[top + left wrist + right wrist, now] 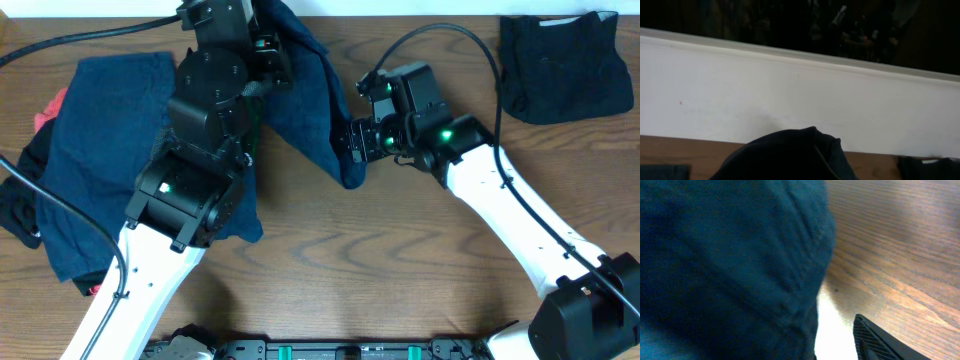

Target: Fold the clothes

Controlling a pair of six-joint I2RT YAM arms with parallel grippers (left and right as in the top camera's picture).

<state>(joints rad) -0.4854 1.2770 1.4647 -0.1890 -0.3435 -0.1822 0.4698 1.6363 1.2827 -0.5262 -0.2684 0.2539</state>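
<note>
Noting one creased navy garment (305,95) stretched just above the tabletop (400,270) between the arms: left fingers (274,46) clenched on its upper end, right fingers (351,140) closing on its lower corner. We log a navy heap (110,130) at left and a black piece (565,65) far right.

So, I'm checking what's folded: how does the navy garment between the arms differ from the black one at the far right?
The navy garment is blue, the black garment black. The navy one hangs bunched between the left arm and right arm; the black one lies flat, clear of both. Both are soft fabric.
</note>
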